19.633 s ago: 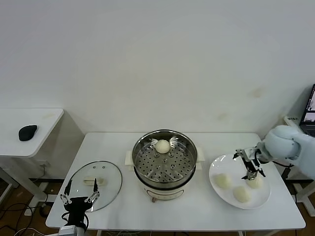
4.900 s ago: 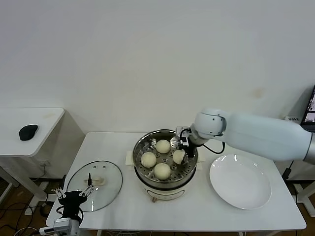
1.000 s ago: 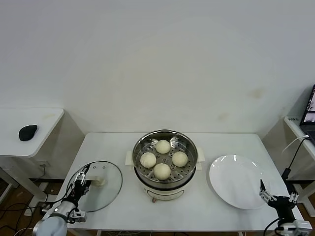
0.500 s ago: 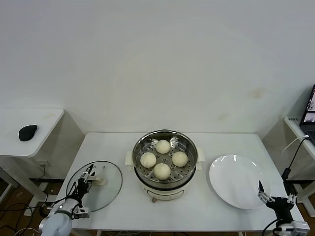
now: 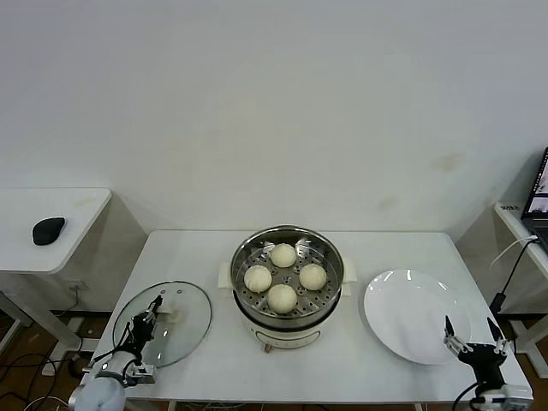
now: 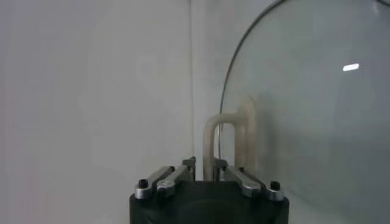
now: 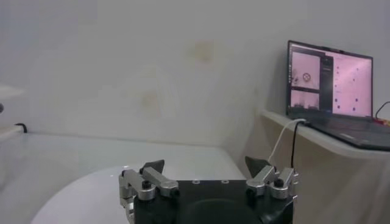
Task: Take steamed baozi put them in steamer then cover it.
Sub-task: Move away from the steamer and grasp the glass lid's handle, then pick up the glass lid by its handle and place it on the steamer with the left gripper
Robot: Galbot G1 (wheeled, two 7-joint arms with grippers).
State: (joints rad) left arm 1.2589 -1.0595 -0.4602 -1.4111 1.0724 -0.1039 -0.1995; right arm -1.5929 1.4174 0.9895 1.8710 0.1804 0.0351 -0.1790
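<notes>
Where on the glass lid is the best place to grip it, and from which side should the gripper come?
Probably the cream handle at the middle of the lid, taken from the side. The lid lies flat on the table, so its rim gives no purchase, while the handle stands up as a thin arch that narrow jaws can close across. The left gripper is closing on it that way.

A plain white wall (image 5: 274, 103) fills the upper half of the frame, faintly smudged toward the right. A white table (image 5: 360, 248) stands against it at centre. At left, a second white table (image 5: 77, 205) carries a black mouse (image 5: 48, 229). Cables (image 5: 34, 364) trail on the brown floor (image 5: 17, 338) at lower left. At the right edge, a shelf (image 5: 522, 224) holds a lit laptop (image 7: 332, 85).
</notes>
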